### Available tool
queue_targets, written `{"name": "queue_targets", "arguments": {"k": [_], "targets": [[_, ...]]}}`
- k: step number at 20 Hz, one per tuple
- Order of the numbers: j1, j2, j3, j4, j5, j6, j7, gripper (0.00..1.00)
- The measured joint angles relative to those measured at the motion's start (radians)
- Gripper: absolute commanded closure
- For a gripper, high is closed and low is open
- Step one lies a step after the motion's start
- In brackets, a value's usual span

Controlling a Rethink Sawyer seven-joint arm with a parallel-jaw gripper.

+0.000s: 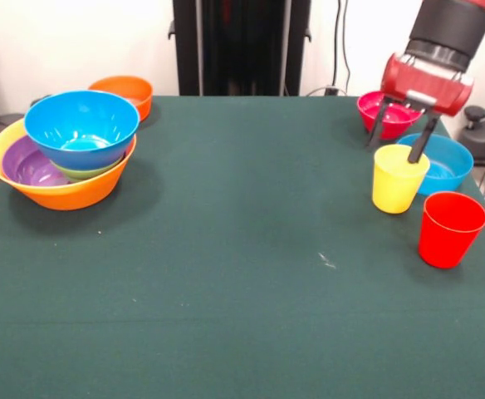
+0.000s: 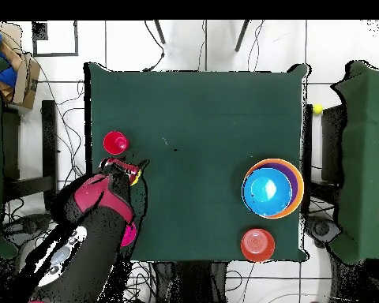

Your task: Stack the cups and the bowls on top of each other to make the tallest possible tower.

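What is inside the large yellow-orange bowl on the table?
The large yellow-orange bowl holds a purple bowl, then a green bowl showing only its rim, with a blue bowl on top. Anything deeper is covered.

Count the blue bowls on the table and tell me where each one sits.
2. One blue bowl tops the stack inside the large yellow-orange bowl. The other blue bowl sits behind the yellow cup, under the hand.

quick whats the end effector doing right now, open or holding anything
End effector: open, holding nothing; both fingers are above the yellow tapered plastic cup.
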Motion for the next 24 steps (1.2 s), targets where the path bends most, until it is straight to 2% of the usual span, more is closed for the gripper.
{"name": "queue_targets", "arguments": {"k": [9,24], "targets": [[0.012,-0.092,0.000,0.030,0.011,0.021,0.000,0.00],[0.005,-0.097,0.003,0.064,0.048,-0.014,0.000,0.00]]}}
